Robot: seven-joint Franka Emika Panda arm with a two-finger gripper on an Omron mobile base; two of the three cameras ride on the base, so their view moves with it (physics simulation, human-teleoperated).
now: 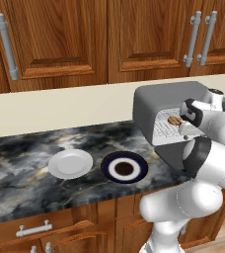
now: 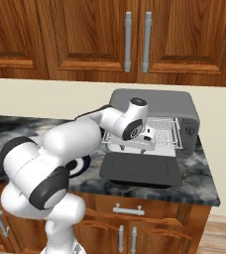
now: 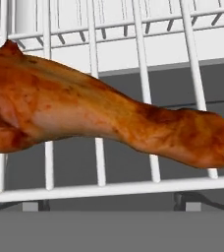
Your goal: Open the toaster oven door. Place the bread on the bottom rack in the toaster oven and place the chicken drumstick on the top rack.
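Note:
The toaster oven (image 1: 151, 99) (image 2: 154, 101) stands at the right of the counter, its door (image 2: 140, 168) (image 1: 169, 153) folded down flat in front. My gripper (image 1: 183, 127) (image 2: 147, 138) reaches into the oven mouth and is open. Right below it the chicken drumstick (image 3: 94, 118) (image 1: 173, 120) lies lengthwise across the white bars of a wire rack (image 3: 99, 188) (image 2: 167, 130), which looks like the top rack. No finger touches the meat. The bread is hidden, and my hand and arm cover the bottom rack.
A white plate (image 1: 70, 163) and a dark blue-rimmed plate (image 1: 124, 168) (image 2: 83, 163) sit bare on the marble counter left of the oven. Wooden wall cabinets hang above, and drawers run below the counter edge. My arm crosses in front of the oven's left side.

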